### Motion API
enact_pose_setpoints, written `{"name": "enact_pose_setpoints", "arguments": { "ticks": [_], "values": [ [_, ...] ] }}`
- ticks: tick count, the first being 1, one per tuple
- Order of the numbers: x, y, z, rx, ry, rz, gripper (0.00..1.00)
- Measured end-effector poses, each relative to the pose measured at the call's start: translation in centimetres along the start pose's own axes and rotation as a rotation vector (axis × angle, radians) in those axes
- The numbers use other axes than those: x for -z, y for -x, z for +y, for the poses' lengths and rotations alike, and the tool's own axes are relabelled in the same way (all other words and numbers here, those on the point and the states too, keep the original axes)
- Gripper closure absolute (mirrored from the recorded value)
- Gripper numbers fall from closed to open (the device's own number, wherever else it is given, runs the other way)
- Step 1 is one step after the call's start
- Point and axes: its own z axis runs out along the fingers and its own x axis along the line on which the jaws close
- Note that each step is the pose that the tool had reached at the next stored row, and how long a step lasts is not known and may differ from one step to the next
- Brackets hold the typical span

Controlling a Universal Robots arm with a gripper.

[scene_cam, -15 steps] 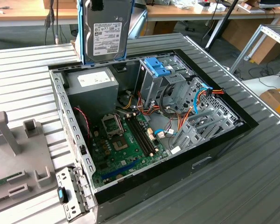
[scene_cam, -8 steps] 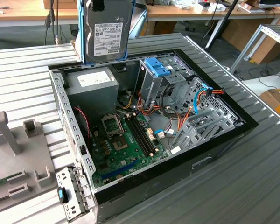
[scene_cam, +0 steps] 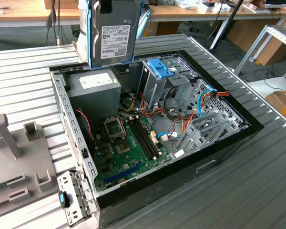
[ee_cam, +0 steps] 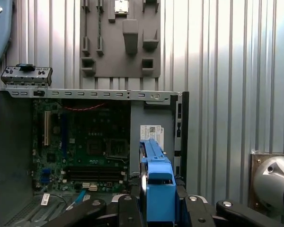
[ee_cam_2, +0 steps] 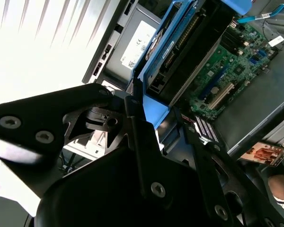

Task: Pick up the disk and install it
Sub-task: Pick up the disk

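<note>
- At the exterior view's left, a grey fixture plate (scene_cam: 19,157) lies on the ribbed table (scene_cam: 257,181), just beside the open computer case (scene_cam: 148,188). It plays no part in this step.
- Moving right, the power supply (scene_cam: 94,88) sits in the case's far left corner. The disk (scene_cam: 112,31) hangs upright above it, clear of the case, with its label facing the camera.
- The gripper (ee_cam: 158,201) pinches the disk. In both wrist views its fingers (ee_cam_2: 135,111) press on the two sides of the blue end, and the dark body and blue rails reach out beyond the fingertips toward the case.
- Further right stands the drive cage with its light-blue latch plate (scene_cam: 160,67). I cannot quite tell which bay is free behind the cables.
- Judgement: the hold is on one end alone, so the carry goes best slow and steady. The rails should be squared to the cage and held off the orange and blue cables (scene_cam: 202,102) at the right.
</note>
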Motion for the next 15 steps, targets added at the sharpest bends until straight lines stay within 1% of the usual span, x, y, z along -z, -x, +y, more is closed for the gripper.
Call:
{"name": "enact_pose_setpoints", "arguments": {
  "ticks": [10,15],
  "values": [
    [0.0,-0.35,-0.36,0.0,-0.0001,0.0018,0.64],
    [-0.01,-0.49,-0.78,0.0,0.0,0.0043,0.64]
  ]
}}
